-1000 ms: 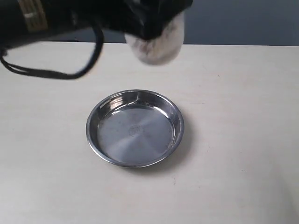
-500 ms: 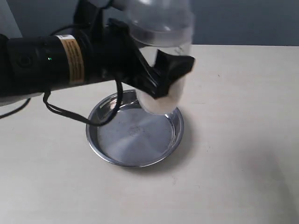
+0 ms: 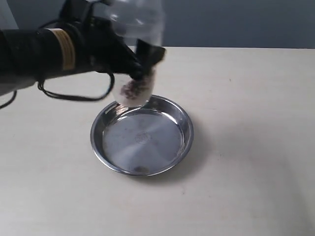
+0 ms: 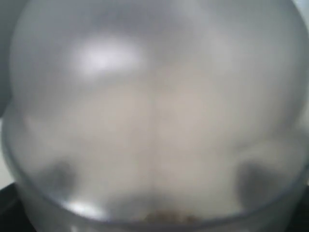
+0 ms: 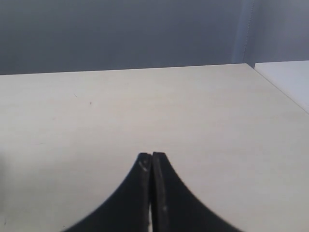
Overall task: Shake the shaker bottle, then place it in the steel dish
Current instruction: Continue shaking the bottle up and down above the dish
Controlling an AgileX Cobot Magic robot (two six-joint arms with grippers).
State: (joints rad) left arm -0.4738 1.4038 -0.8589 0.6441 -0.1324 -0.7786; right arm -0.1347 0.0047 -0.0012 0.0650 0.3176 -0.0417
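The frosted shaker bottle (image 3: 135, 59) hangs upright in the air over the far left rim of the steel dish (image 3: 112, 150), brownish bits gathered at its base. My left gripper (image 3: 140, 59) is shut on the bottle's body. The left wrist view is filled by the blurred bottle (image 4: 154, 106), with brown bits at its edge. The round steel dish lies on the table with nothing standing in it. My right gripper (image 5: 152, 155) is shut on nothing, above bare tabletop; it does not show in the exterior view.
The beige table (image 3: 256, 147) stretches around the dish, its far edge against a grey-blue wall. A black cable (image 3: 74, 96) loops down from the left arm above the table. A white surface (image 5: 289, 79) adjoins the table's corner in the right wrist view.
The left arm swung the bottle down into view from the top of the frame, then back left. The brown bits have settled at its base. The dish stayed put.
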